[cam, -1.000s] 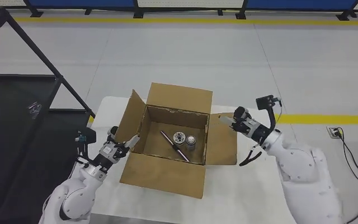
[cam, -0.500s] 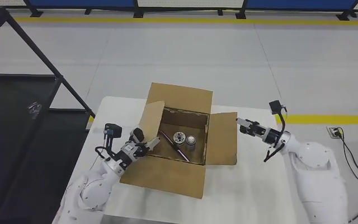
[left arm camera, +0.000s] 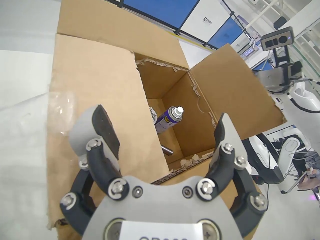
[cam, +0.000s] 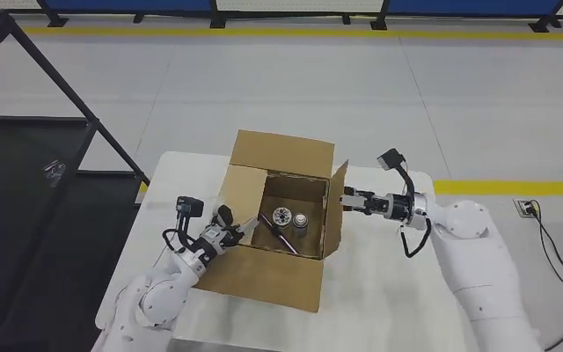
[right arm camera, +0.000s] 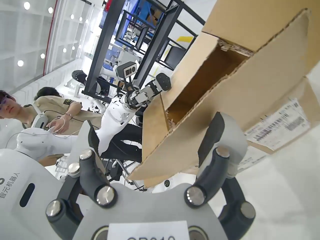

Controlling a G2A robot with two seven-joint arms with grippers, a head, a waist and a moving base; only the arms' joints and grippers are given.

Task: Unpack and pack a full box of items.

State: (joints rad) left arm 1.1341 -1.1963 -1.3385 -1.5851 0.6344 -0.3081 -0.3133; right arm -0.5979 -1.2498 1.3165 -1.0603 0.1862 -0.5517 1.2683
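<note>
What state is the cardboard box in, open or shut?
Open: the box has only its left flap folded in, leaving the spray can and rod inside visible.

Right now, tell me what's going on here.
Two robot arms are at an open box on the table. The left gripper, open, is at the left flap, which leans inward; the right gripper, open, is at the outer side of the raised right flap. A spray can and a rod are inside.
</note>
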